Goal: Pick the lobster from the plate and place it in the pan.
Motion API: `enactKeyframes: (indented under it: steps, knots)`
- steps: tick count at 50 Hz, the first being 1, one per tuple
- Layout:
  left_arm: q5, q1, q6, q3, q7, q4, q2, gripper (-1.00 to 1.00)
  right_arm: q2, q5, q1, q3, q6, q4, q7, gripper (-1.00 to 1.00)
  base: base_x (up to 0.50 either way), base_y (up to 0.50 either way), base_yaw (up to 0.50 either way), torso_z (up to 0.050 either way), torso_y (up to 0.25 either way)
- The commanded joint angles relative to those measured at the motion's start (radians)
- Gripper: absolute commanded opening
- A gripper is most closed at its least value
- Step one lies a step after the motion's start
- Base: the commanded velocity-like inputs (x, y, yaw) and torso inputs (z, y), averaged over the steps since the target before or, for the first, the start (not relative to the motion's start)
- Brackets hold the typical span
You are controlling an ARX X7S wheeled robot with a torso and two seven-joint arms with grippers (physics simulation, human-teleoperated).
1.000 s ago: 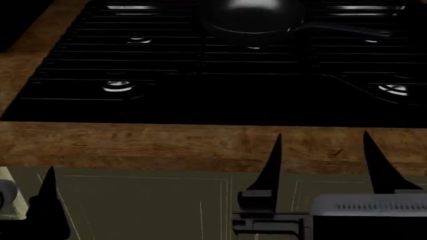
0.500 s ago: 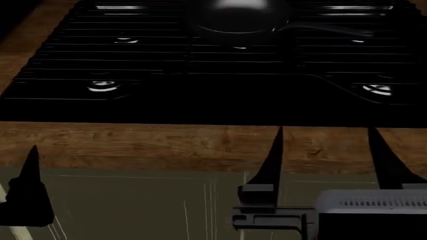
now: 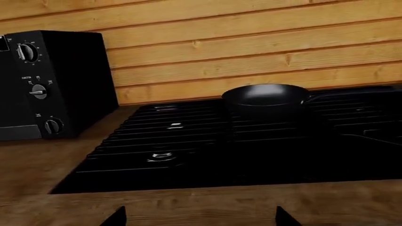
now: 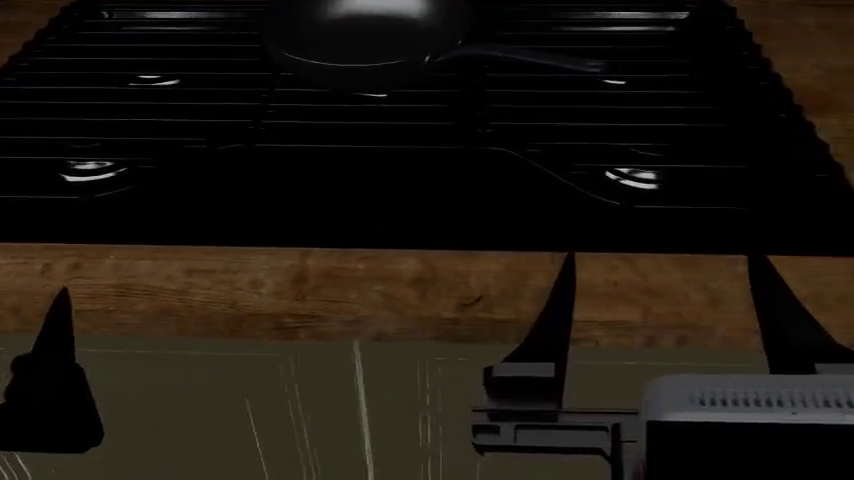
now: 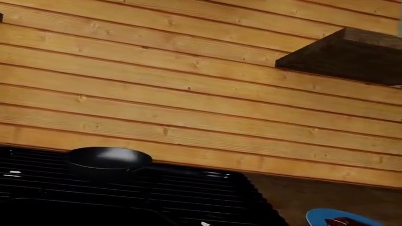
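Right gripper [image 4: 663, 305]: its two dark pointed fingers stand wide apart over the front edge of the wooden counter [image 4: 267, 285], with nothing between them and nothing touched. Left gripper [image 4: 51, 340]: only one dark finger shows in the head view, low over the counter's olive cabinet front [image 4: 267, 410]; in the left wrist view two finger tips sit well apart at the frame edge, so the left gripper also stands spread and empty.

The round glossy black frying pan [image 4: 360, 35] rests on the rear grate of the black gas cooktop [image 4: 400, 150], its long thin handle running toward the robot's right. The round blue-rimmed plate [image 5: 333, 217] lies on the counter to the right of the cooktop, seen only in the right wrist view, with the small dark red lobster [image 5: 347, 222] on it, both cut by the frame edge. A black toaster oven [image 3: 50, 84] with three dials stands left of the cooktop; its small dial labels are too small to read. A dark wooden shelf [image 5: 345, 56] hangs on the plank wall.

Compared with half a second earlier, the head view has swung right: pan and burners now sit further left in the frame.
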Motion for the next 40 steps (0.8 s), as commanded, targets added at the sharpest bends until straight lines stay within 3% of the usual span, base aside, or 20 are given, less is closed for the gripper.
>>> enactKeyframes:
  steps: [1, 40]
  knots:
    - [-0.022, 0.013, 0.077, -0.014, -0.005, -0.02, -0.001, 1.0, -0.001, 0.005, 0.0, 0.012, 0.012, -0.003, 0.003, 1.0, 0.0, -0.38, 0.0, 0.0, 0.0]
    - [-0.089, 0.033, 0.136, -0.013, -0.071, -0.043, -0.041, 1.0, 0.028, 0.051, -0.012, 0.008, -0.015, 0.004, 0.05, 1.0, 0.0, -0.38, 0.0, 0.0, 0.0]
